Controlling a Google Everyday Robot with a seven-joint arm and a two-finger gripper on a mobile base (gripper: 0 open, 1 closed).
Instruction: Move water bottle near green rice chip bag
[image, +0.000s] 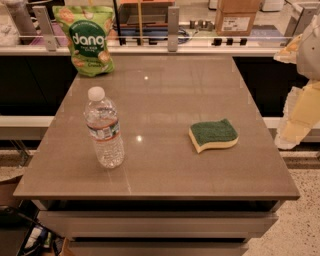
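Grey table (165, 170). Beyond the table's right edge hangs the pale gripper (299, 107), open. Green rice chip bag (86, 40) at its far-left corner. Water bottle (104, 129) upright, left side. Sponge (213, 135), right side.

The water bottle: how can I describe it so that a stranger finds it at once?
Look at the grey table; the gripper is beyond its right edge, touching nothing. On the table's left half stands the water bottle, upright. It alone is clear, with a white cap; the green chip bag is behind it at the far corner, the sponge flat to its right.
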